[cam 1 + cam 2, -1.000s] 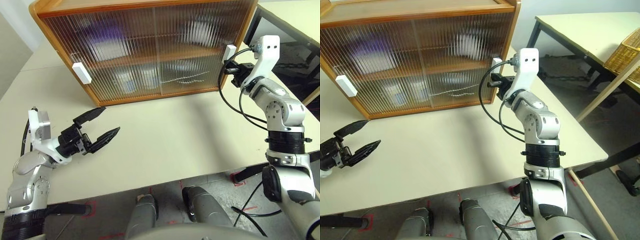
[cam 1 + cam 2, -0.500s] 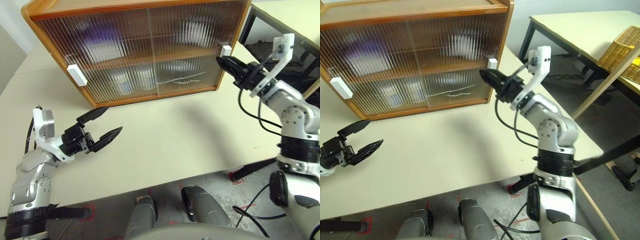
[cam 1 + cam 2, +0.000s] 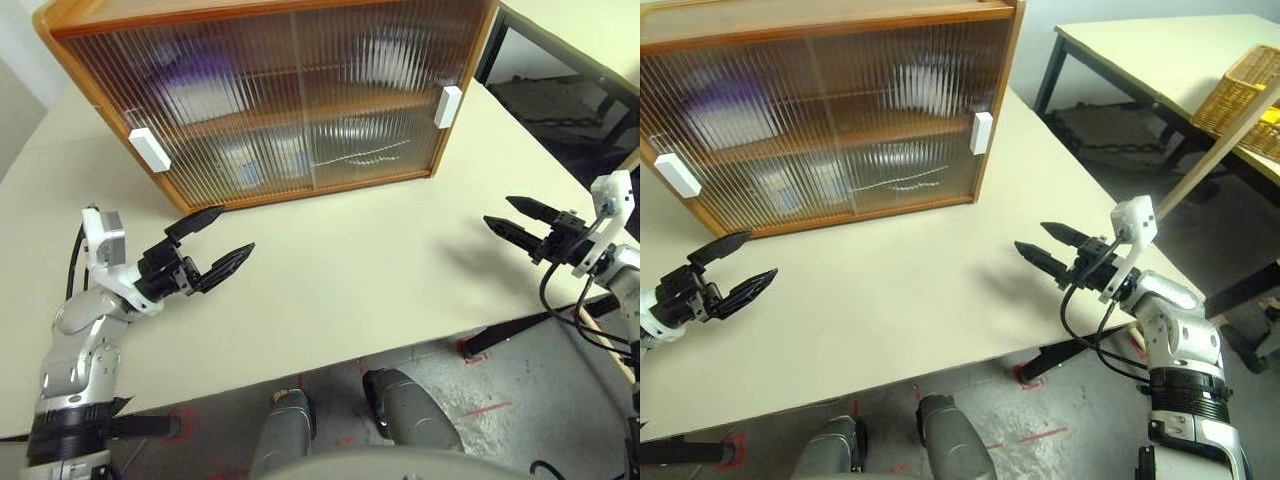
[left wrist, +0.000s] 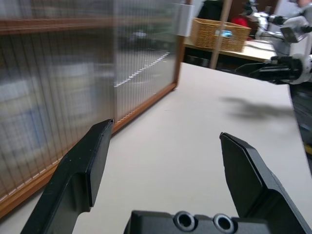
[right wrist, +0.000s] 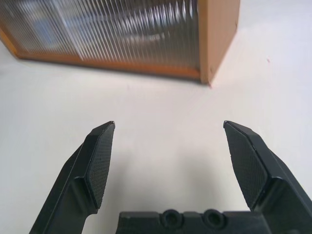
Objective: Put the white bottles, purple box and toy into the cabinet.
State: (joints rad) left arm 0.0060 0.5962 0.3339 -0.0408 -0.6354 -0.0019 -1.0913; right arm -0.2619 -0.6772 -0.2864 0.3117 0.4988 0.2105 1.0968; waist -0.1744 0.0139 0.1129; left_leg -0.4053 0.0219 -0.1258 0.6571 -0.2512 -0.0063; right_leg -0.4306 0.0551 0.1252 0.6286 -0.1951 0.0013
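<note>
**Doors shut, both hands empty: we judge the job all but done**

We see the cabinet [image 3: 270,95] standing at the far side of the pale table [image 3: 350,280], with both ribbed sliding doors drawn across its front and their white handles [image 3: 148,149] at the outer edges. Behind the translucent panels we make out a purple blur on the upper shelf at the left, which we take for the purple box [image 3: 195,75]. Pale blurred shapes sit on the lower shelf behind the left door, most likely the white bottles [image 3: 250,160], though the ribbing hides their outlines. We cannot pick out the toy with any certainty through the doors.

Our left gripper [image 3: 212,245] hovers over the table in front of the cabinet's left half, fingers spread wide and holding nothing. Our right gripper [image 3: 1052,246] hangs above the table's right edge, well apart from the cabinet, its fingers likewise spread and empty.

No task item lies on the table, so we judge the loading finished and the closing step complete. What remains, as we read it, is only to keep both arms away from the doors and bring them to rest. If the toy turns out to be missing inside, the next move would call for sliding a door open by its handle.
</note>
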